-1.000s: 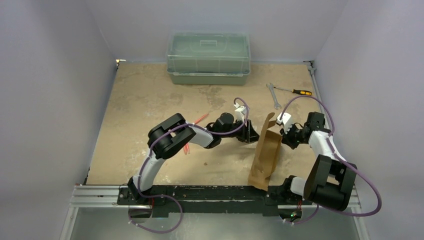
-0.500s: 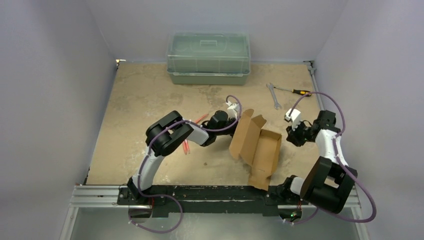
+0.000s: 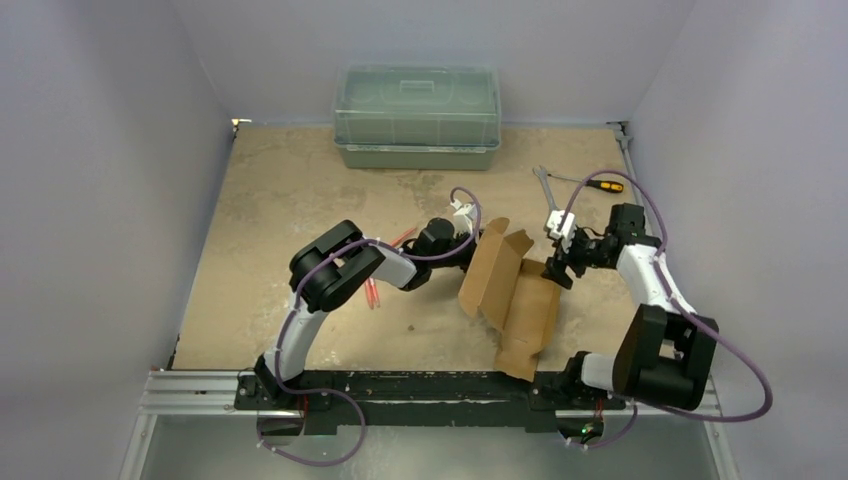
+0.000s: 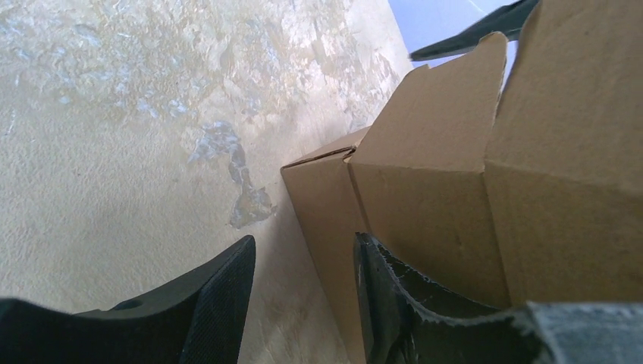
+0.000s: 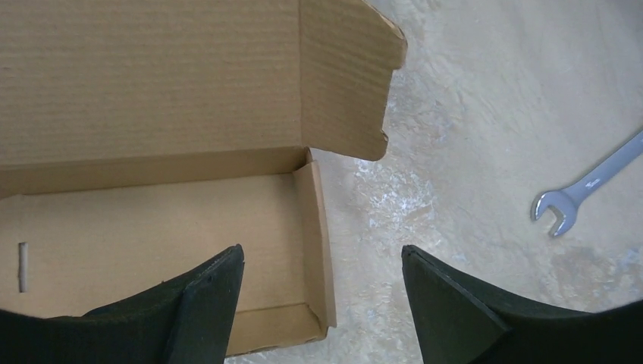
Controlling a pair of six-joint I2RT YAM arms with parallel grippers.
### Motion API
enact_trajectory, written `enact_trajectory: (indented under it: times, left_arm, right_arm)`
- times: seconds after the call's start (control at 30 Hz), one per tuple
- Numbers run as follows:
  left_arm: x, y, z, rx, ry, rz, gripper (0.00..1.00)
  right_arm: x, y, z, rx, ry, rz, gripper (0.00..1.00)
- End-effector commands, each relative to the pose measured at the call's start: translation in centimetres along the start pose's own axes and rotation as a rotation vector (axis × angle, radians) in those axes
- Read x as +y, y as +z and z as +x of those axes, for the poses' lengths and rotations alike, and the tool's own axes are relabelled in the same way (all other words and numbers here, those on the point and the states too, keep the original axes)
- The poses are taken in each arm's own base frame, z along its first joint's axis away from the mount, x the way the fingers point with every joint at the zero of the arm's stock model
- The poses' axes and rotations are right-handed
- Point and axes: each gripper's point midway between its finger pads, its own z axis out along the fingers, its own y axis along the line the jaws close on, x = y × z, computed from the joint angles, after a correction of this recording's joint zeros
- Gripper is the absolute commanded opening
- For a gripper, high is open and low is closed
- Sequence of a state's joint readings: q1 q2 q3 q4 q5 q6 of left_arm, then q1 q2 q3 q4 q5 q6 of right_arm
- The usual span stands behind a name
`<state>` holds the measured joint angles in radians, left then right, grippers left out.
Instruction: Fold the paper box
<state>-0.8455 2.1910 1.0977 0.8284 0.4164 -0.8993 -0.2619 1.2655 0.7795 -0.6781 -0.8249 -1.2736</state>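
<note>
- paper box (image 3: 528, 310) lies open, right of the table's (image 3: 280, 200) centre; long axis runs near-to-far, lid flap raised on its left
- left gripper (image 3: 468, 256) at flap, fingers spread
- right gripper (image 3: 556, 268) over far-right corner, fingers wide apart

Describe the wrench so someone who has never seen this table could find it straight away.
On the sandy table, look right of the green bin, towards the back right corner. The wrench there is bare silver metal with a forked end, unlike the screwdriver beside it, which has an orange handle.
</note>
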Motion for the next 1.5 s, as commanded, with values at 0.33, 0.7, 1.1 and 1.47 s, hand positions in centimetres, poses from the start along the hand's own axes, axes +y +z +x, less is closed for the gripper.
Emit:
enact_trajectory:
  times: [0.33, 0.7, 1.1, 1.47]
  left_arm:
    - [-5.1, 2.3, -3.0, -0.036, 0.032, 0.157, 0.49]
    - [-4.8, 3.5, -3.1, -0.028, 0.02, 0.149, 0.48]
    - [-5.0, 3.4, -3.2, -0.029, 0.026, 0.148, 0.48]
    - [-5.4, 3.2, -3.5, -0.036, 0.027, 0.154, 0.48]
  right_arm:
    - [-3.2, 3.1, 2.0, 0.121, -0.047, 0.035, 0.61]
    - [-2.7, 2.5, 3.1, 0.176, -0.036, 0.083, 0.63]
    - [-0.9, 1.9, 5.8, 0.265, -0.005, 0.055, 0.66]
    - [-1.9, 2.9, 7.4, 0.283, 0.033, 0.128, 0.1]
